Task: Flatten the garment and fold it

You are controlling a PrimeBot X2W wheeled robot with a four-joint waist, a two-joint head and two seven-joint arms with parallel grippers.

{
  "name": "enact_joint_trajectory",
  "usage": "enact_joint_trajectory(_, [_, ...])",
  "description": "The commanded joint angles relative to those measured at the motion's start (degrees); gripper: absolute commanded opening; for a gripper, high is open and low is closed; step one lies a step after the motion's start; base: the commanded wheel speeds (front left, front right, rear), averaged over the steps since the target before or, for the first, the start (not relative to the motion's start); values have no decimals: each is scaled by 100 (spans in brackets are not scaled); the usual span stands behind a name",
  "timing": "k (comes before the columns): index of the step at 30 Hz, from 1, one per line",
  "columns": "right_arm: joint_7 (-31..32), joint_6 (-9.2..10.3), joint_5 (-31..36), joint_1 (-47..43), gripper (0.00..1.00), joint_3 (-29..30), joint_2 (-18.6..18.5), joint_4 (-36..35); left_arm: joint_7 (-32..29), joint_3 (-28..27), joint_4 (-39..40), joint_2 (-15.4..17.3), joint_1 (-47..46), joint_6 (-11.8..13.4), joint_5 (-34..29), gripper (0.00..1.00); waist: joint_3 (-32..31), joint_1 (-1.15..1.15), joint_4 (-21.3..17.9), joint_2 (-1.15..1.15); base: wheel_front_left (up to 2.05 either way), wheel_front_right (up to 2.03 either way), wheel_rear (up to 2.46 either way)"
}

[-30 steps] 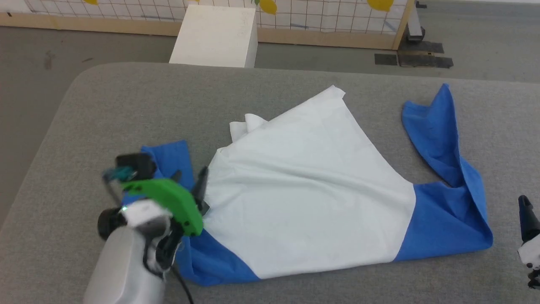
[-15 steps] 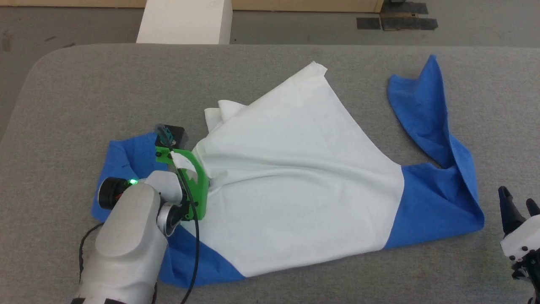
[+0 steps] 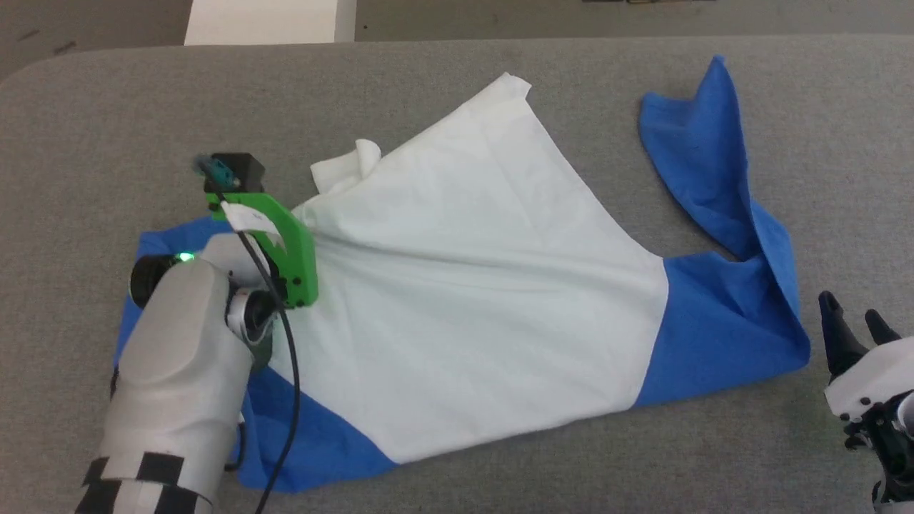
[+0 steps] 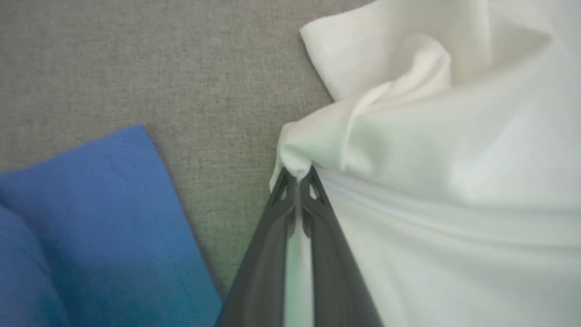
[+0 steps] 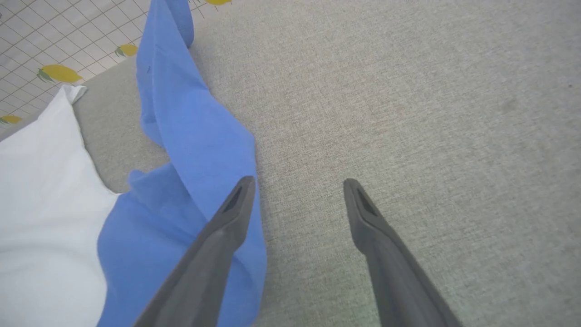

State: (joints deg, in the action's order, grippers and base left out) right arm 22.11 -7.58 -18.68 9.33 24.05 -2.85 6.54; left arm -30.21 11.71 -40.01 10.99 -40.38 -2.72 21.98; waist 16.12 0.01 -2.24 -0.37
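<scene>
The garment [image 3: 471, 285] lies rumpled on the grey table [image 3: 107, 107], its white body in the middle. One blue sleeve [image 3: 714, 178] trails up at the right, and the other blue part [image 3: 314, 442] lies under my left arm. My left gripper [image 4: 297, 175] is shut on a bunched fold at the white body's left edge [image 4: 317, 145]. In the head view its green wrist mount [image 3: 282, 239] hides the fingers. My right gripper [image 3: 850, 332] stands open at the lower right. It is just right of the blue sleeve's edge [image 5: 204, 150], with bare table between its fingers [image 5: 363, 204].
A rigid white box [image 3: 264, 21] stands on the floor beyond the table's far edge. Bare grey table surface lies to the left of the garment, along the far side and at the right. A tiled wall panel with yellow shapes [image 5: 54, 72] shows in the right wrist view.
My left gripper went from open beside the white edge to shut on it, and taut creases now run from the grip. The head camera has tilted down. The right gripper shows more.
</scene>
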Motion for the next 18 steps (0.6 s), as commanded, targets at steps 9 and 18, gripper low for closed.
enact_joint_trajectory(9, [-193, 9, -130, 228, 100, -218, -3, 34, 633, -318, 175, 542, -1143, 69, -5, 0, 762, -1, -446, 37, 0, 0, 0])
enact_joint_trajectory(18, [-413, 9, -236, 377, 100, -452, -3, 244, 1417, -359, 156, 749, -1563, 2, -94, 0, 1098, -1, -543, 37, 0, 0, 0])
